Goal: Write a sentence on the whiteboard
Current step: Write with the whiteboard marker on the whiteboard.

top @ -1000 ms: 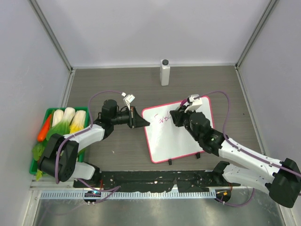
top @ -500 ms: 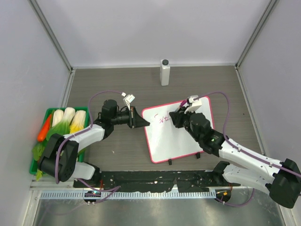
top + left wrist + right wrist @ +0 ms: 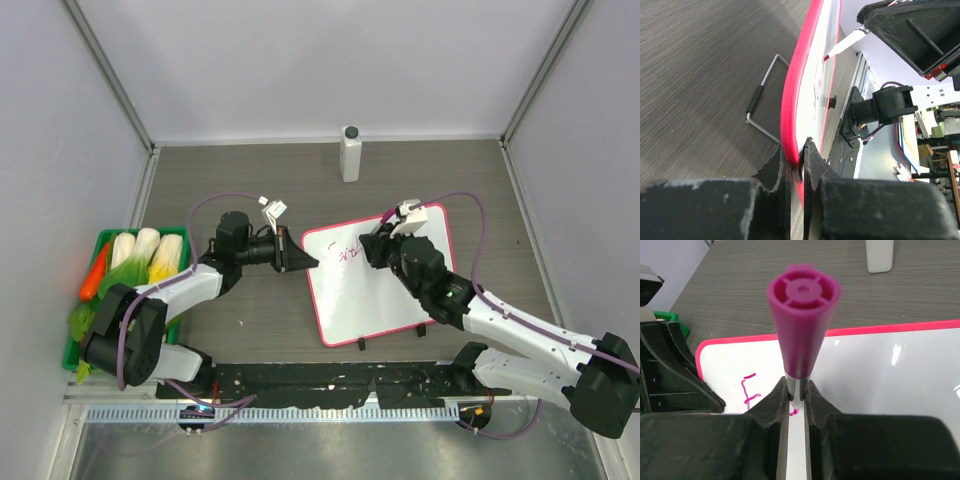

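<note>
The whiteboard (image 3: 380, 295), white with a pink-red frame, lies tilted on the table. My left gripper (image 3: 306, 263) is shut on its left edge; in the left wrist view the jaws (image 3: 801, 155) pinch the red frame (image 3: 794, 95). My right gripper (image 3: 373, 245) is shut on a magenta marker (image 3: 802, 325), held upright with its tip on the board near the top. The sentence (image 3: 347, 253) is only a short pink scrawl there. In the right wrist view an "F" (image 3: 749, 389) shows left of the right gripper (image 3: 796, 396).
A white bottle (image 3: 350, 153) stands at the back centre. A green tray (image 3: 72, 352) with a carrot (image 3: 94, 272) and pale vegetables (image 3: 148, 250) sits at the left. The board's wire foot (image 3: 762, 97) rests on the table. Walls close in on both sides.
My right gripper has kept the marker at about the same spot on the top line of writing. The left gripper and the board have stayed put.
</note>
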Available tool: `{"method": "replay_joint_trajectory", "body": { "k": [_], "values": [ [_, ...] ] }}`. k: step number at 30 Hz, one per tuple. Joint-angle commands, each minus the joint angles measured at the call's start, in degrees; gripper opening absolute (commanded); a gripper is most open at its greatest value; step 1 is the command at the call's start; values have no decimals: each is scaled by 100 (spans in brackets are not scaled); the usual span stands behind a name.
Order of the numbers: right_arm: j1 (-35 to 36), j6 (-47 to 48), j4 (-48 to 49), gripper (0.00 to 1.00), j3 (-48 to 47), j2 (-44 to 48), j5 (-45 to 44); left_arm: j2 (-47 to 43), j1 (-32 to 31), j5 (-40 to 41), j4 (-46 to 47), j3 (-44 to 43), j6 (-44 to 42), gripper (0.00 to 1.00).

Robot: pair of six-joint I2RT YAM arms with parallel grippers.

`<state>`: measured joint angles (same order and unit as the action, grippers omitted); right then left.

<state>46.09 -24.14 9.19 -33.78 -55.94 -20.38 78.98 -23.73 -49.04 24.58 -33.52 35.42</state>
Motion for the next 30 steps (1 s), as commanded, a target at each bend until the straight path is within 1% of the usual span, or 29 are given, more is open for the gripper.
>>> {"method": "replay_joint_trajectory", "body": {
  "k": [1, 13, 30],
  "values": [
    [-38, 243, -75, 1, -225, -127, -580, 65, -159, 421, -357, 47, -976, 0],
    [-38, 235, -216, 1, -278, -75, -897, 56, -176, 421, -366, 56, -976, 0],
    [-38, 120, -497, 1, 91, 154, -493, 47, -167, 430, -375, 56, -976, 0]
  ]
}}
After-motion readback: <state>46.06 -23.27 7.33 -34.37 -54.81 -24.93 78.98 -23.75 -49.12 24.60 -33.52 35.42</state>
